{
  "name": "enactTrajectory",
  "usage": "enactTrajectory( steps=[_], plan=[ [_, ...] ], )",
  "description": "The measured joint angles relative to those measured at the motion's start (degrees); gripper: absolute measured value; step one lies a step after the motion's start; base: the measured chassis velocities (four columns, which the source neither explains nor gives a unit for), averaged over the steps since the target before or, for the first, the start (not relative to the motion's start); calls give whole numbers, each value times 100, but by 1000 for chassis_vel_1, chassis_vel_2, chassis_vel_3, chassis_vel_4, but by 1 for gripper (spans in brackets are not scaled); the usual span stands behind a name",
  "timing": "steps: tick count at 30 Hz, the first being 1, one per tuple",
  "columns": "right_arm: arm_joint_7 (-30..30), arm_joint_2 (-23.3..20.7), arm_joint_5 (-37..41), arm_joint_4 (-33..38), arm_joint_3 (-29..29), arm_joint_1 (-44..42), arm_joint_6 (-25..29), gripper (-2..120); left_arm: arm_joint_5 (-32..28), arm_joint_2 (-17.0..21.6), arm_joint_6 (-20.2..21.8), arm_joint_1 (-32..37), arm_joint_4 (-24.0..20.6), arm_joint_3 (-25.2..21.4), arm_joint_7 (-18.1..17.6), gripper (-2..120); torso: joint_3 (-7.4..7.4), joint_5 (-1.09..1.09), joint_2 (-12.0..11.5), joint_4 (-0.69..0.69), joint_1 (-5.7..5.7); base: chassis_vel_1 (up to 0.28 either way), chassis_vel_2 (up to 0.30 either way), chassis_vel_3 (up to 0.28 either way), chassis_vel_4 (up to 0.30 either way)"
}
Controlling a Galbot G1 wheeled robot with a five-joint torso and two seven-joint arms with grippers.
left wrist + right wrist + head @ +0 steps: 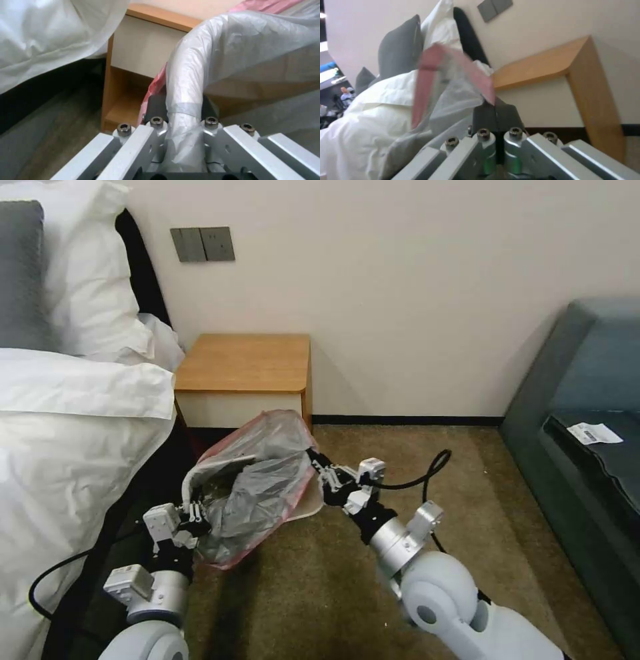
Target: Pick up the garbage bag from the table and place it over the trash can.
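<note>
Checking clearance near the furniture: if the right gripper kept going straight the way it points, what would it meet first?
Apart from the garbage bag pinched by the right gripper, probably the table: its cream drawer front lies ahead, though depth is unclear.

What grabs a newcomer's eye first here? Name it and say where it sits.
The garbage bag, grey with a pink rim, is stretched between both grippers over the trash can on the carpet before the table. The left gripper clamps around the bag-covered bin rim; the right gripper pinches the bag's far edge.
</note>
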Motion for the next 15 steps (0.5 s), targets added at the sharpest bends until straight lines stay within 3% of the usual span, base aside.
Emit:
enactTrajectory(
  steps=[8, 15],
  plan=[
    [30, -222, -55, 41, 209, -147, 57, 0, -32, -8, -1, 15, -94, -36, -15, 7, 0, 0, 0, 0, 0, 0, 0, 0, 0],
    [6, -422, -236, -40, 373, -429, 164, 0, -507, 16, 182, 68, -377, -44, -73, 7, 0, 0, 0, 0, 0, 0, 0, 0, 0]
  ],
)
